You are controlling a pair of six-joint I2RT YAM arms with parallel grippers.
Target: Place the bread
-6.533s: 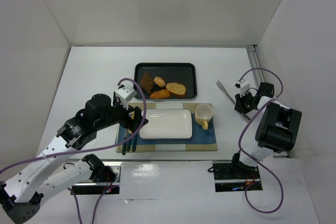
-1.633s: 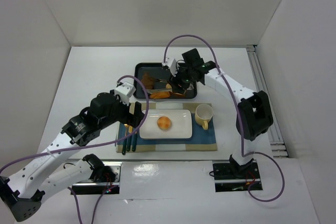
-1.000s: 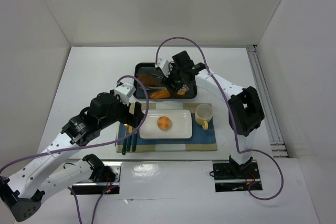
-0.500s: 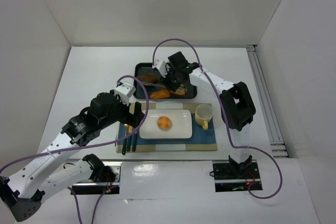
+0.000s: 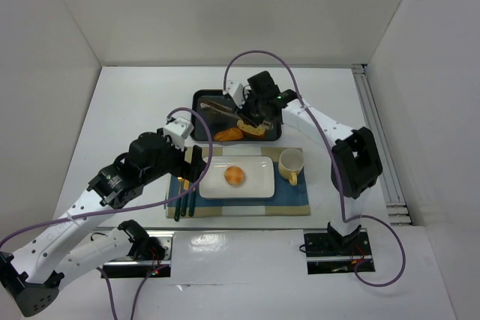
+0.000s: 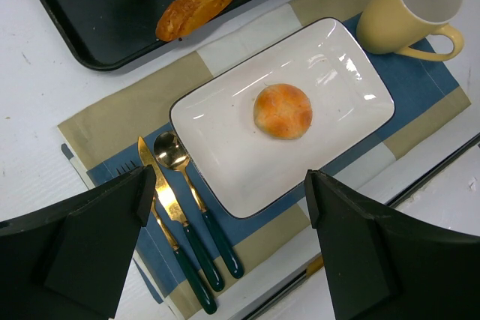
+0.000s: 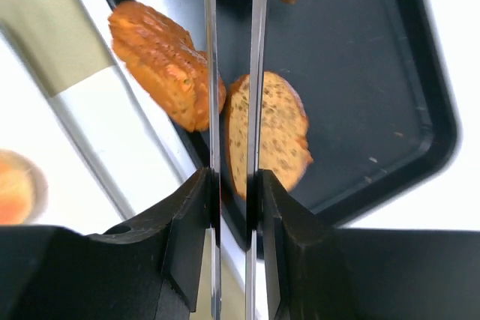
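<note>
Our right end effector [image 7: 232, 207] is pinched nearly closed on thin metal tongs [image 7: 257, 65], whose blades run over the black rectangular tray [image 7: 390, 73]. The oval seeded bread slice [image 7: 277, 140] lies there just right of them, its long axis parallel to theirs. Our left end effector [image 6: 225, 230] hangs wide open and empty above the white rectangular plate [image 6: 225, 140], so the right arm is nearer.

Robotics lab test cell, bare white walls [image 5: 225, 13], white table [image 5: 127, 103]
</note>
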